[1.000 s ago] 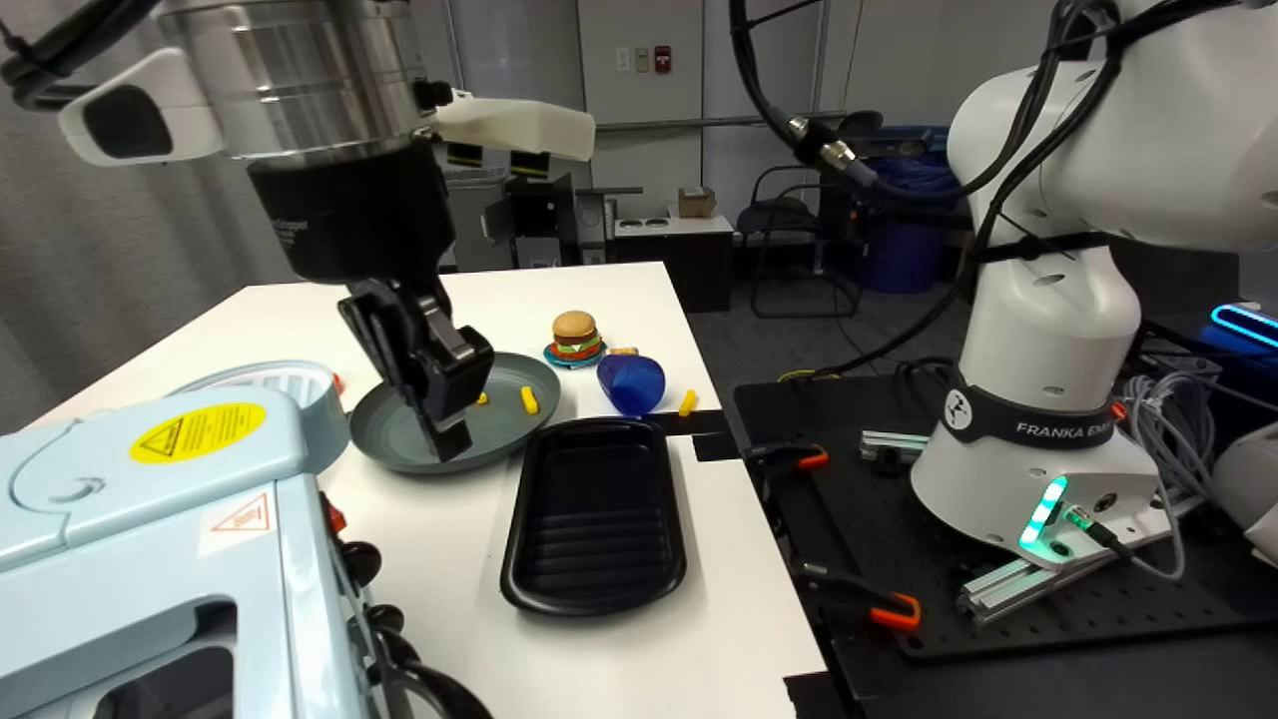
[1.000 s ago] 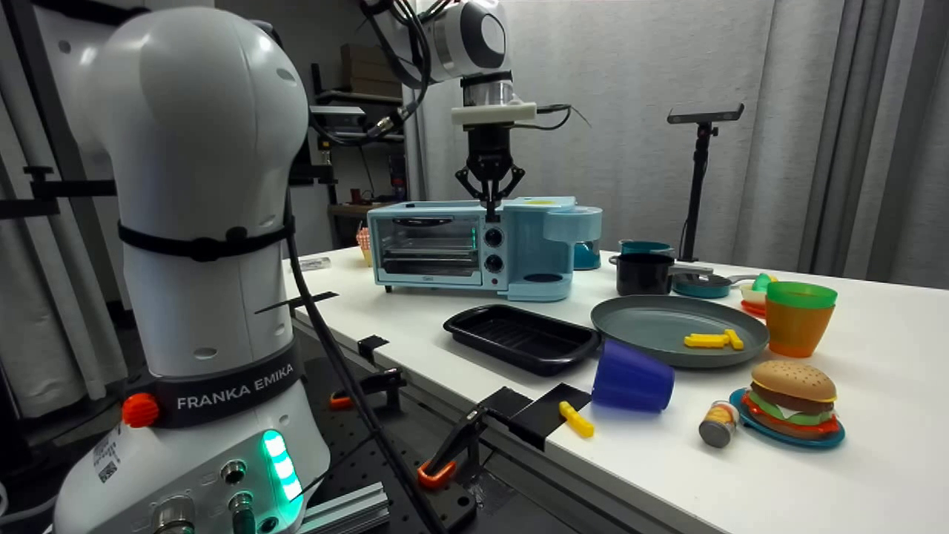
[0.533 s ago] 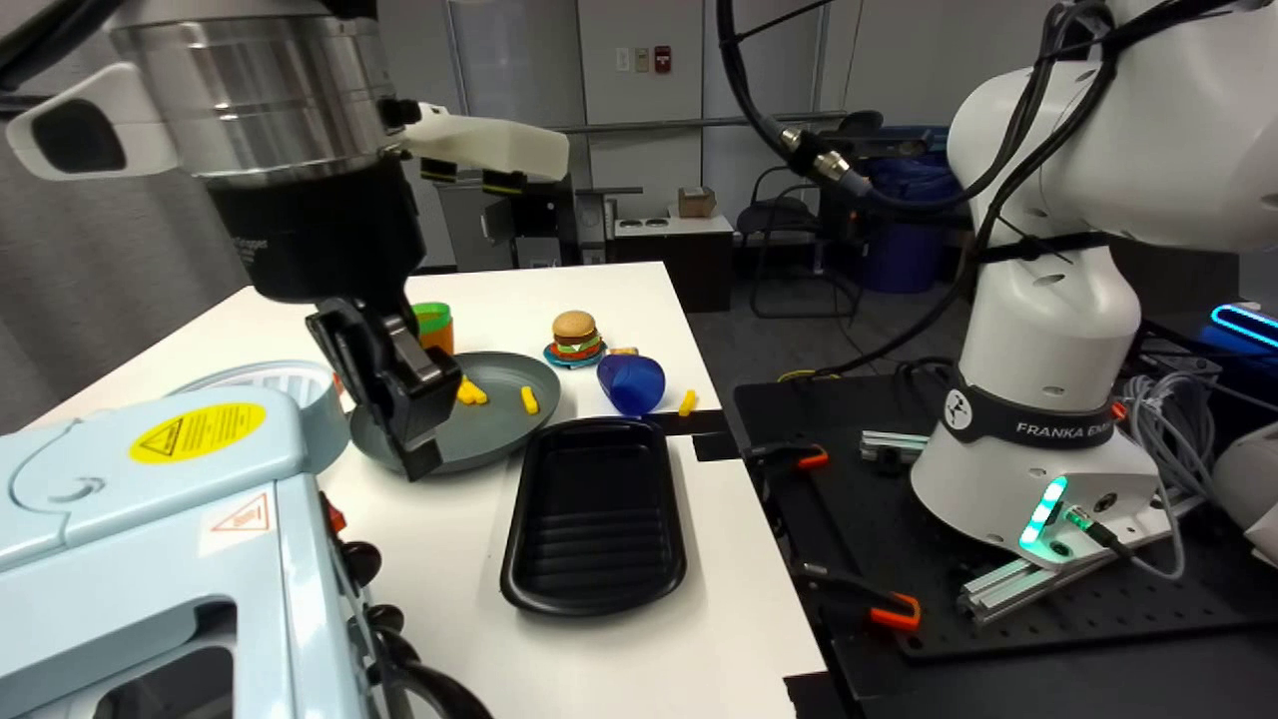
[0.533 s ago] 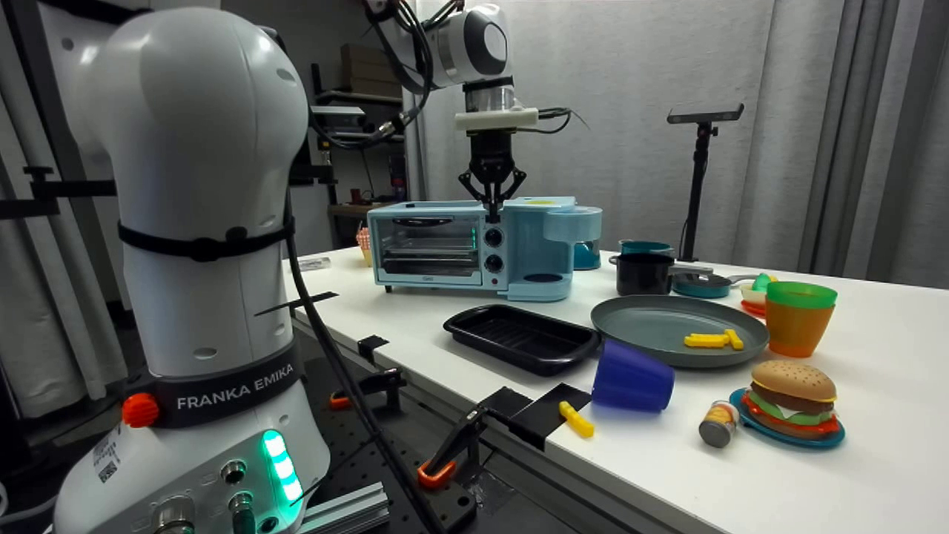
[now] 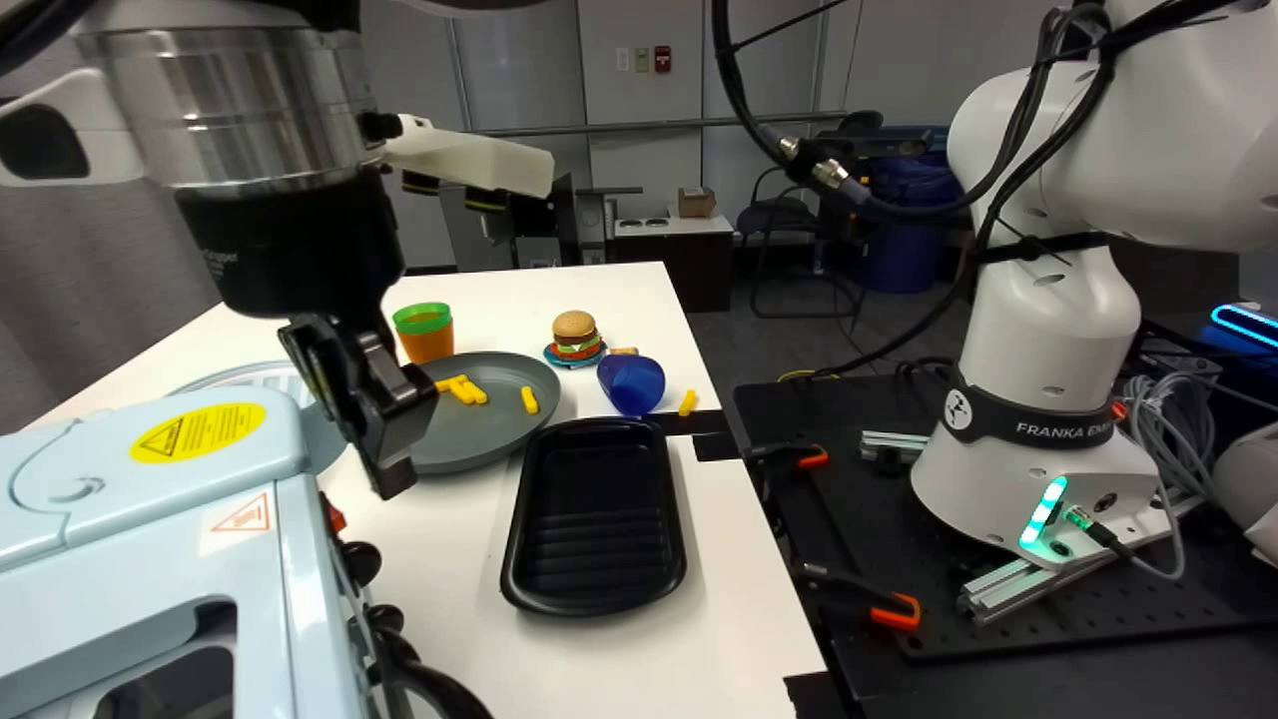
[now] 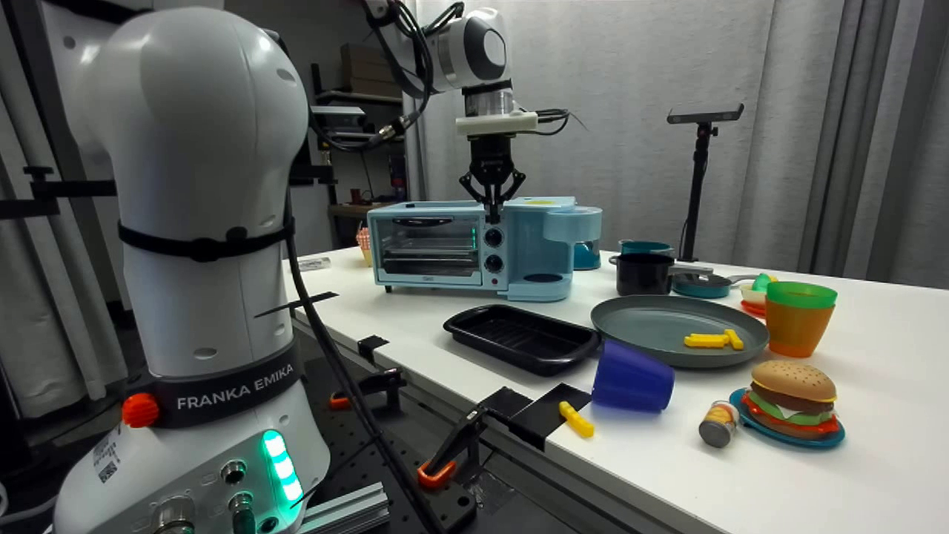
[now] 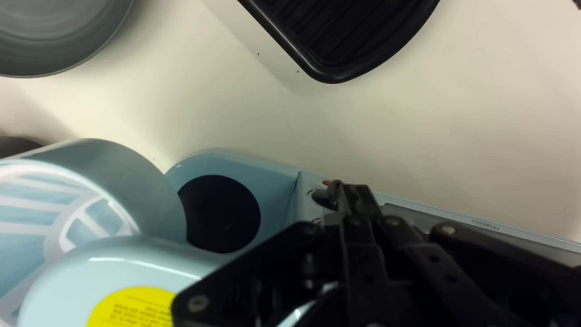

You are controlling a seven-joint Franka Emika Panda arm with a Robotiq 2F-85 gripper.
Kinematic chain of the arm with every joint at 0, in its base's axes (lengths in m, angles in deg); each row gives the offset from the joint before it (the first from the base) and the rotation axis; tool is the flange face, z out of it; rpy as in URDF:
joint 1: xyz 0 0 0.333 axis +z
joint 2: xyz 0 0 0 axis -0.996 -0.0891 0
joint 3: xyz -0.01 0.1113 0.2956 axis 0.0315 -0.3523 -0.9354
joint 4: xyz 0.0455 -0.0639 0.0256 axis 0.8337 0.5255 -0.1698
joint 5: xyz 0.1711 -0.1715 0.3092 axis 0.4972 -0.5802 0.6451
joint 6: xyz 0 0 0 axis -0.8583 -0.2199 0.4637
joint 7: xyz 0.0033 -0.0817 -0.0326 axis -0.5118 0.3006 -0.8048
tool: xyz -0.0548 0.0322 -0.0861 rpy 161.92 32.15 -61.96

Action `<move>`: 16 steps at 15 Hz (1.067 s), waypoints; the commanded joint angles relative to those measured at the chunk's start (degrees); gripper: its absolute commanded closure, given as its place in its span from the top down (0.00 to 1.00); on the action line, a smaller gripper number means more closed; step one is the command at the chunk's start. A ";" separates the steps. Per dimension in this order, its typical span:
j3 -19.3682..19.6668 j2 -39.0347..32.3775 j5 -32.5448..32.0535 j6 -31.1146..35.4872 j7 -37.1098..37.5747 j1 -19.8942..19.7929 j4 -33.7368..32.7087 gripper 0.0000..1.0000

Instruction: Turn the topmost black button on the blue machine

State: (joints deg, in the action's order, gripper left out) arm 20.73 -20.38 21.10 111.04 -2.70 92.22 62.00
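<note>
White table (image 6: 667, 460) (machine (image 6: 528, 245) atop), grey curtain (image 6: 615, 96)

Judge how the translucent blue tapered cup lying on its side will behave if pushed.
The translucent blue tapered cup would likely roll, since it lies on its round side. Its taper would probably curve the path. Its see-through look suggests lightweight plastic.

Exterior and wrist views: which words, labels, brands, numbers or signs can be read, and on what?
"FRANKA EMIKA": black band on the arm's base.
Warning triangle: yellow oval label on the blue machine.
Red warning triangle: white label on that machine.
"Gripper", probably: pale lettering on the hand, too faint to be sure.
Too small or blurred: yellow oval label's print, oven-door logo, base's printed tag, small can.
No legible numbers.
</note>
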 commanded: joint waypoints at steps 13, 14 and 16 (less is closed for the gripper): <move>-0.84 -2.41 0.26 1.16 -1.02 0.47 -2.39 0.00; -0.93 -2.56 0.25 1.13 -1.00 0.48 -2.52 0.00; -1.10 -2.79 0.19 1.14 -0.95 0.49 -2.85 0.00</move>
State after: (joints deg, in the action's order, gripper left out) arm 19.66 -22.07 21.13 111.09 -2.70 92.29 60.46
